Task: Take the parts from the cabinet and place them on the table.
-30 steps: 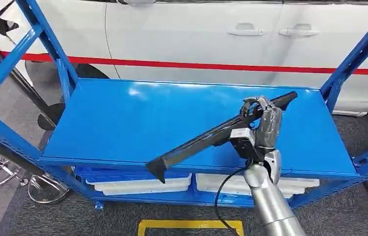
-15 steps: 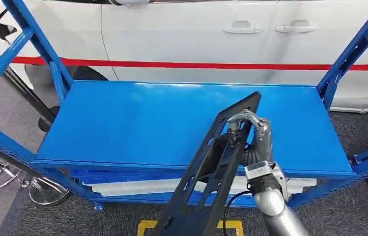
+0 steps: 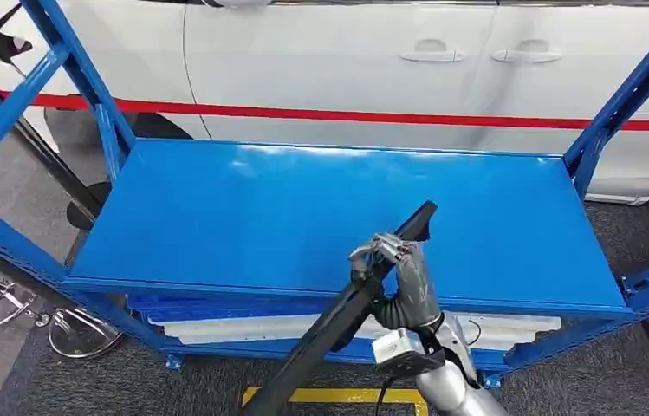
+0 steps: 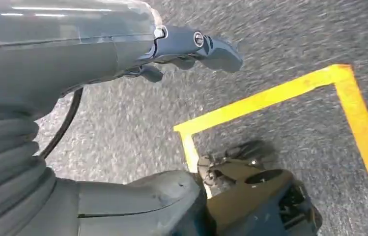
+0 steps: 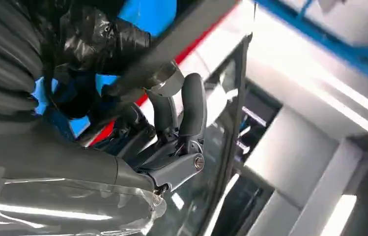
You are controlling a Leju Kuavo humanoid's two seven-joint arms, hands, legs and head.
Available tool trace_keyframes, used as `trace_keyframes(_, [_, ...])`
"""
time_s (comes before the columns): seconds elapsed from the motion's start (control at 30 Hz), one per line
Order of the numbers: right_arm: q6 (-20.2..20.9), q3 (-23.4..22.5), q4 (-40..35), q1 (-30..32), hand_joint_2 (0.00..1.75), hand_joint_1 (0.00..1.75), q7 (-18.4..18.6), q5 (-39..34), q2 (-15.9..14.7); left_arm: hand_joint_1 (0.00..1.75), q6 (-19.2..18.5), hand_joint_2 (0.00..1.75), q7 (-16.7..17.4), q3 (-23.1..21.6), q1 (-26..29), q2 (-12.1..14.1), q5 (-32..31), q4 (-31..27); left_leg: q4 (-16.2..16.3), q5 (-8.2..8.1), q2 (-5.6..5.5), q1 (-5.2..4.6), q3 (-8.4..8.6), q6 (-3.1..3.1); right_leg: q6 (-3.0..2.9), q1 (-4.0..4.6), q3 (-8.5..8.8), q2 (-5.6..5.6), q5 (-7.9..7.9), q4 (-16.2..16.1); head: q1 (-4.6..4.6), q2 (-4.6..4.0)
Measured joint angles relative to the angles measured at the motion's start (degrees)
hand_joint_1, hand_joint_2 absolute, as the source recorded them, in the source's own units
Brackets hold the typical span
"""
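Head view: right robot hand grips a long black part near its upper end, fingers wrapped round the bar. Part slants from above the front edge of the blue shelf down toward the floor, clear of the shelf top. The high grip likely lets the long lower end hang free while the arm carries it off the blue rack. The table is not seen, so placing looks not yet done.

Right wrist view: dark fingers curl over the bar; blurry, so exact contact is hard to tell. Left wrist view: left robot hand hangs over grey carpet with yellow floor tape, fingers stretched out, holding nothing.

Around: white car with a red stripe just behind the rack, white bins on the lower shelf. In the way: rack front edge and blue uprights could catch the part's long ends if it swings.
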Motion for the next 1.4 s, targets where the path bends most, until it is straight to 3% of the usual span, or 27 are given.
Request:
trace_keyframes(0.1, [-0.3, 0.3, 0.2, 1.2, 1.75, 1.75, -0.3, -0.5, 0.1, 0.00, -0.2, 1.75, 0.7, 0.5, -0.1, 0.0, 0.6, 0.0, 0.1, -0.05, 0.14, -0.05, -0.13, 0.38, 0.50, -0.30, -5.73, 0.02, -6.22, 12.3, -0.02, 0.00])
trace_keyframes(0.13, [-0.7, 0.3, 0.4, 1.8, 1.75, 1.75, -0.7, -0.5, 0.3, 0.00, -0.8, 1.75, 0.8, 0.9, -0.1, 0.0, 1.0, 0.0, 0.1, -0.07, 0.13, -0.05, -0.12, 0.41, 0.68, -0.42, -6.87, 0.01, -6.56, 14.7, -0.02, 0.00])
trace_keyframes(0.17, [-0.9, 0.3, 0.5, 2.4, 1.75, 1.75, -1.1, -0.5, 0.6, 0.00, -1.2, 1.75, 0.9, 1.1, -0.1, 0.1, 1.0, 0.0, 0.1, -0.12, 0.11, -0.02, -0.03, 0.36, 0.82, -0.60, -6.81, 0.00, -5.71, 14.5, 0.00, -0.02])
trace_keyframes(0.2, [-1.3, 0.3, 0.6, 2.8, 1.75, 1.75, -1.5, -0.5, 1.0, 0.00, -1.3, 1.75, 1.8, 1.2, -0.1, 0.2, 1.0, 0.0, 0.3, -0.04, 0.11, 0.02, 0.04, 0.23, 0.90, -0.85, -5.53, -0.02, -3.76, 12.0, -0.02, 0.00])
trace_keyframes(0.27, [-2.0, 0.3, 0.6, 3.5, 1.75, 1.75, -2.2, -0.5, 1.7, 0.00, -1.3, 1.75, 4.3, 1.8, -0.1, 0.2, 1.0, 0.0, 0.9, -0.38, 0.04, 0.12, 0.12, -0.25, 0.84, -1.13, -0.38, -0.04, 1.27, 2.0, 0.00, -0.02])
trace_keyframes(0.3, [-2.1, 0.3, 0.7, 3.7, 1.75, 1.75, -2.3, -0.6, 2.0, 0.00, -1.3, 1.75, 4.8, 2.1, -0.1, 0.2, 1.0, 0.0, 1.2, -0.62, 0.04, 0.04, -0.17, -0.58, 0.64, -1.12, 0.78, 0.01, 0.91, -0.6, -0.02, -0.02])
trace_keyframes(0.4, [-2.2, 0.2, 0.8, 4.5, 1.75, 1.75, -2.7, -1.5, 2.7, 0.00, -2.0, 1.75, 5.8, 2.4, -0.2, 0.3, 1.0, 0.0, 1.7, -0.52, 0.05, -0.25, -0.67, -1.52, -0.13, -0.67, 0.18, 0.22, 1.33, -0.5, -0.04, 0.00])
trace_keyframes(0.43, [-2.3, 0.2, 0.8, 4.7, 1.75, 1.75, -3.2, -2.3, 2.9, 0.00, -2.3, 1.75, 5.9, 2.5, -0.2, 0.2, 0.9, 0.0, 1.6, -0.36, 0.04, -0.09, -0.66, -1.91, -0.56, -0.46, 0.11, 0.22, 1.52, -0.5, -0.02, 0.00])
trace_keyframes(0.47, [-2.5, 0.0, 0.8, 4.8, 1.75, 1.75, -3.8, -2.9, 3.3, 0.00, -2.5, 1.75, 5.8, 2.5, -0.2, 0.3, 0.9, 0.0, 1.9, -1.00, 0.05, 0.12, -0.87, -2.31, -1.32, -0.88, 0.03, 0.01, 2.03, -1.1, -0.02, 0.00])
trace_keyframes(0.53, [-2.9, -0.2, 0.8, 4.7, 1.75, 1.75, -4.4, -3.3, 3.7, 0.00, -2.9, 1.75, 5.6, 2.6, -0.3, 0.3, 0.8, 0.0, 6.0, -5.22, 0.07, 0.15, -2.34, -2.69, -2.09, -0.84, -0.51, -0.19, 2.54, -1.2, -0.04, 0.00])
trace_keyframes(0.6, [-3.0, -0.5, 0.8, 4.8, 1.75, 1.75, -4.4, -3.5, 3.9, 0.00, -2.9, 1.75, 5.6, 2.6, -0.3, 0.4, 0.8, 0.0, 14.8, -10.39, 0.07, 0.15, -5.41, -3.05, -2.36, -0.62, -1.53, -0.33, 3.25, -1.2, -0.04, 0.00])
trace_keyframes(0.63, [-3.0, -0.6, 0.8, 4.8, 1.75, 1.75, -4.6, -3.6, 3.9, 0.00, -3.0, 1.75, 5.5, 2.7, -0.3, 0.4, 0.8, 0.0, 18.1, -11.79, 0.07, 0.15, -6.30, -3.10, -2.37, -0.48, -2.14, -0.35, 3.69, -1.1, -0.04, 0.00])
trace_keyframes(0.67, [-3.2, -0.7, 0.8, 4.8, 1.75, 1.75, -5.1, -4.0, 3.9, 0.00, -3.0, 1.75, 5.4, 2.8, -0.3, 0.4, 0.4, 0.0, 18.7, -11.77, 0.07, 0.14, -5.93, -3.05, -2.34, -0.37, -2.69, -0.35, 4.10, -1.1, -0.04, 0.00])
trace_keyframes(0.73, [-4.4, -1.2, 0.3, 4.6, 1.75, 1.75, -6.6, -4.9, 3.9, 0.00, -3.0, 1.75, 5.4, 2.8, -0.5, 0.5, -0.6, 0.0, 12.0, -8.74, 0.07, 0.07, -1.09, -2.55, -2.16, -0.26, -3.74, -0.33, 4.98, -0.9, -0.04, -0.02])
trace_keyframes(0.8, [-5.0, -2.5, -2.1, 2.5, 1.75, 1.75, -7.1, -6.5, 3.7, 0.00, -3.1, 1.75, 5.7, 2.6, -0.9, 0.7, -1.8, 0.0, 1.1, -6.03, 0.11, -0.10, 5.90, -1.70, -1.77, -0.24, -4.52, -0.23, 6.01, -0.8, -0.05, 0.00])
trace_keyframes(0.83, [-4.7, -3.2, -3.6, 0.3, 1.75, 1.75, -6.3, -7.3, 3.2, 0.00, -3.2, 1.75, 6.0, 2.4, -1.4, 0.7, -2.3, 0.0, 0.1, -6.04, 0.11, -0.53, 5.51, -1.71, -1.21, 0.03, -4.81, -0.17, 6.55, -0.8, -0.02, -0.02])
trace_keyframes(0.97, [-1.6, -6.2, -8.2, -8.2, 1.75, 1.75, -1.3, -9.7, 0.2, 0.00, -3.7, 1.75, 6.7, 2.0, -1.9, 0.7, -3.3, 0.0, 0.0, -3.77, 0.07, -0.70, 4.29, -0.43, 0.41, -0.19, -4.87, -0.09, 9.08, -2.1, 0.00, 0.00])
trace_keyframes(1.0, [-0.6, -6.9, -8.8, -10.1, 1.75, 1.75, -0.1, -9.7, -0.8, 0.00, -3.8, 1.75, 6.9, 2.0, -2.0, 0.7, -3.6, 0.0, -0.2, -2.86, 0.56, -0.29, 3.87, -0.12, 0.49, -0.60, -5.33, 0.10, 8.10, -1.6, -0.02, 0.00])
trace_keyframes(1.07, [0.9, -8.4, -10.2, -15.0, 1.75, 1.75, 2.3, -9.7, -2.5, 0.00, -3.8, 1.75, 7.1, 2.0, -2.2, 0.7, -3.8, 0.0, -0.2, -1.29, 0.79, -0.39, 2.07, 0.84, 0.80, -0.69, -7.63, 0.04, 0.16, 4.5, 0.00, -0.02])
trace_keyframes(1.1, [1.4, -9.2, -10.6, -16.6, 1.75, 1.75, 3.1, -9.7, -3.1, 0.00, -3.9, 1.75, 7.1, 2.0, -2.3, 0.7, -3.8, 0.0, -0.1, -0.58, 0.79, -0.42, 1.09, 0.86, 1.01, -0.70, -8.69, 0.07, -3.13, 9.2, 0.02, 0.00])
trace_keyframes(1.13, [1.7, -9.7, -10.8, -17.6, 1.75, 1.75, 3.5, -9.7, -3.7, 0.00, -4.0, 1.75, 7.1, 2.0, -2.3, 0.7, -3.8, 0.0, -0.1, 0.05, 0.78, -0.43, 0.16, 0.81, 1.23, -0.69, -9.39, 0.07, -5.08, 13.5, 0.04, 0.00])
trace_keyframes(1.17, [1.8, -9.8, -10.8, -18.1, 1.75, 1.75, 3.7, -9.6, -4.0, 0.00, -4.1, 1.75, 7.1, 2.0, -2.3, 0.7, -3.8, 0.0, 0.1, 0.64, 0.78, -0.43, -0.67, 0.73, 1.37, -0.71, -9.33, 0.06, -5.15, 16.1, 0.02, 0.00])
trace_keyframes(1.23, [1.9, -9.8, -10.8, -18.5, 1.75, 1.75, 4.0, -8.5, -4.3, 0.00, -4.3, 1.75, 7.1, 2.0, -2.2, 0.5, -3.9, 0.0, 0.4, 1.57, 0.77, -0.42, -2.31, 0.41, 1.37, -0.79, -5.98, 0.04, -1.91, 14.1, 0.02, 0.00])
trace_keyframes(1.27, [1.9, -9.7, -10.8, -18.7, 1.75, 1.75, 3.9, -7.7, -4.4, 0.00, -4.4, 1.75, 7.1, 2.0, -2.2, 0.3, -4.0, 0.0, 0.7, 1.90, 0.77, -0.41, -3.03, 0.22, 1.26, -0.83, -2.40, 0.04, -0.29, 9.7, 0.02, -0.02])
trace_keyframes(1.3, [1.9, -9.6, -10.8, -19.0, 1.75, 1.75, 3.9, -7.2, -4.4, 0.00, -4.5, 1.75, 7.0, 2.0, -2.4, 0.2, -4.0, 0.0, 1.2, 2.15, 0.74, -0.41, -3.62, -0.01, 1.08, -0.86, 1.67, 0.04, 0.27, 4.1, 0.02, -0.02])
trace_keyframes(1.33, [1.8, -9.6, -10.8, -19.3, 1.75, 1.75, 3.9, -6.9, -4.4, 0.00, -4.6, 1.75, 7.0, 2.0, -2.5, 0.1, -4.0, 0.0, 1.7, 2.32, 0.67, -0.71, -4.30, -0.31, 0.84, -0.58, 4.69, 0.14, -1.72, -0.6, 0.00, -0.02])
trace_keyframes(1.4, [1.4, -9.5, -10.8, -19.3, 1.75, 1.75, 3.9, -6.2, -4.4, 0.00, -4.8, 1.75, 6.9, 2.0, -2.6, -0.1, -4.0, 0.0, 1.8, 3.13, 0.63, -0.61, -4.50, -1.00, 0.19, -0.23, 4.85, 0.23, -1.78, -1.9, -0.02, 0.00])
